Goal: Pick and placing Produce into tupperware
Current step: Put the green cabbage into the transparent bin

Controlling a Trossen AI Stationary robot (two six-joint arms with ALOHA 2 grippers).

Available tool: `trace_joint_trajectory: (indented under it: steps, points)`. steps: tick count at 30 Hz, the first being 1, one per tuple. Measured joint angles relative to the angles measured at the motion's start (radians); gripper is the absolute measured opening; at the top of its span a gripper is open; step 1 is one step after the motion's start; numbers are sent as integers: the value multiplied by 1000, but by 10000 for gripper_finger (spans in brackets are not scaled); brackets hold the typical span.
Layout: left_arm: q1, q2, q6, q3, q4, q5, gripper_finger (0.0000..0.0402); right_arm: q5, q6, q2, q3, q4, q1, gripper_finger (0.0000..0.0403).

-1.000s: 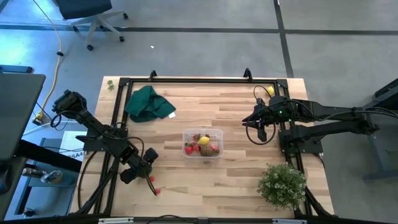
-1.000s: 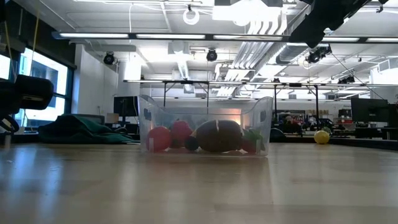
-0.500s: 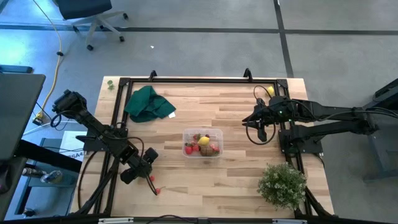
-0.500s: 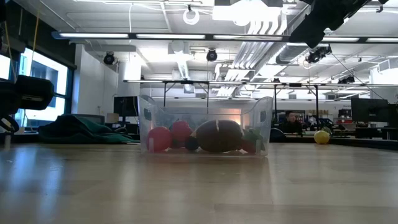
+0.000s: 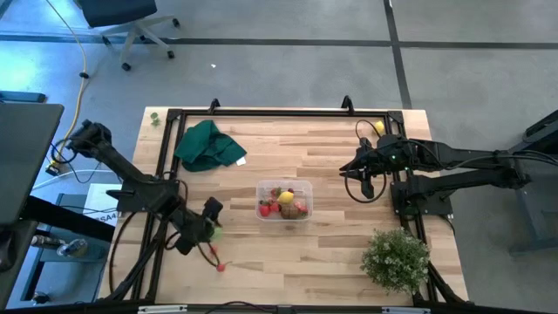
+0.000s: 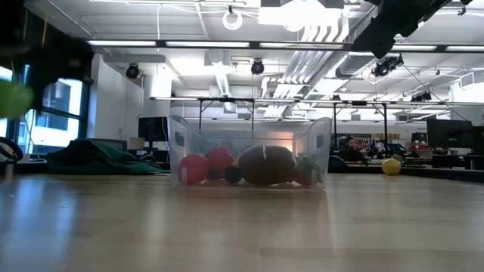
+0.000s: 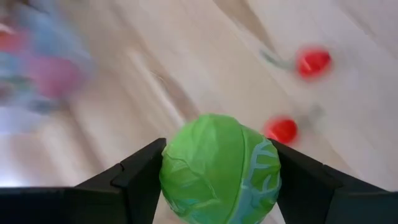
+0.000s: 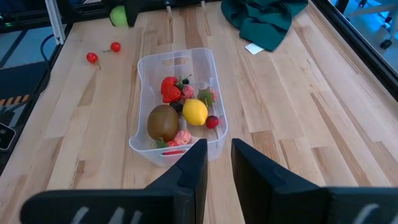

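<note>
Left gripper (image 7: pixel 219 180), jaws pinching green produce ball (image 7: pixel 221 169) above the tabletop (image 5: pixel 331 157): carry level, release over the tupperware (image 5: pixel 284 201) mid-table. Farther off, right gripper (image 8: pixel 214 163) waiting, jaws slightly spread.

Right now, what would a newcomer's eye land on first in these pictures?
The left claw grips a green ball-shaped vegetable above the table's near left, two small red pieces on the wood beside it. At centre sits the clear tub, already holding produce. The right claw waits near the right edge.
</note>
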Motion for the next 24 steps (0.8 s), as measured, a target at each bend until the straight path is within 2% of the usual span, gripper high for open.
trace_joint_trajectory:
  steps: [5,11,17,24]
  points:
    - [84,-72,58,108,-16,-94,247,0,0,0,0,0,0,62]
    - [218,-70,228,315,-6,-114,248,0,0,0,0,0,0,62]
    - [341,67,346,557,-25,-73,248,0,0,0,0,1,0,62]
    - [448,378,399,788,-126,57,248,0,0,0,0,0,0,62]
